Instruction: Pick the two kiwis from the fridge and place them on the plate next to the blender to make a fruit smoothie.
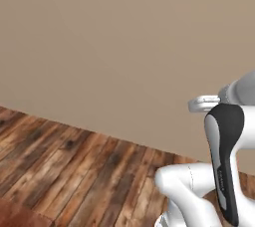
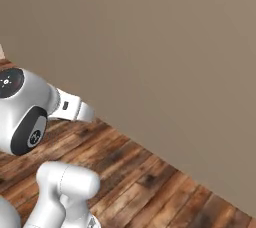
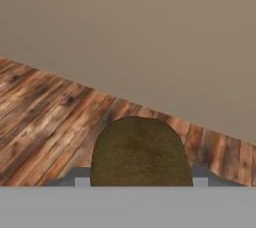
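Kiwi (image 3: 141, 153) clamped in the end effector (image 3: 141, 182), over wooden floor (image 3: 45, 117), beige wall (image 3: 150, 37) behind

In the hand view a kiwi (image 3: 141, 152) sits between the tool's tips, before the floor (image 3: 45, 117); the wall (image 3: 150, 37) stands behind.

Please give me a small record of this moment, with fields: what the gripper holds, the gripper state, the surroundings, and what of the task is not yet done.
held object: kiwi, brown-olive, close in front of the hand camera
gripper state: shut on the kiwi, which sits between the fingers
arm: white arm folded above the base
floor: dark wooden planks
background: plain beige wall
task status: kiwi in hand, not yet placed; fridge, plate and blender are outside these pictures
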You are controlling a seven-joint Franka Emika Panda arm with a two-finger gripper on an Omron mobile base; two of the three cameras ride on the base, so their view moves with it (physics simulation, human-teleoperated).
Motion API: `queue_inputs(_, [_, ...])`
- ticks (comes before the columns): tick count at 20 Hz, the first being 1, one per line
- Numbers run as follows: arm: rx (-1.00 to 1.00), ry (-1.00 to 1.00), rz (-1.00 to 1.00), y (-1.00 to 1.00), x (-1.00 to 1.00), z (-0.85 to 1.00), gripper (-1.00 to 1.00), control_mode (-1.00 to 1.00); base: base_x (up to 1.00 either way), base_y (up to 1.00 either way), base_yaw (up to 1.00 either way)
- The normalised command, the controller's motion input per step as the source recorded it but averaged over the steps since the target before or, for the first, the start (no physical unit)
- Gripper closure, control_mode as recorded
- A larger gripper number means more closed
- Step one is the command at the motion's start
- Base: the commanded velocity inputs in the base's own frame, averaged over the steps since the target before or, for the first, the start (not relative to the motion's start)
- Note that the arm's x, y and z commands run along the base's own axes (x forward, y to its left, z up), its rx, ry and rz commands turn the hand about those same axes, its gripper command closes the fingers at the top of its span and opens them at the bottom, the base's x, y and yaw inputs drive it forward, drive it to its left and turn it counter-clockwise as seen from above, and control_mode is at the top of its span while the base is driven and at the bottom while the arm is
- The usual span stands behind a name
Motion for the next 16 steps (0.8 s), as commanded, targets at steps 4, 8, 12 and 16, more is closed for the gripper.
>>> queue_inputs(4, [0.0, 0.0, 0.0, 0.0, 0.0, 0.0, 1.0, 1.0, 0.99, -0.16, 0.75])
queue_inputs(8, [0.0, 0.0, 0.0, 0.0, 0.0, 0.0, 1.0, 1.0, 1.0, -0.2, 0.67])
queue_inputs(12, [0.0, 0.0, 0.0, 0.0, 0.0, 0.0, 1.0, 1.0, 1.0, -0.19, 0.69])
queue_inputs(16, [0.0, 0.0, 0.0, 0.0, 0.0, 0.0, 1.0, 1.0, 1.0, -0.15, 0.67])
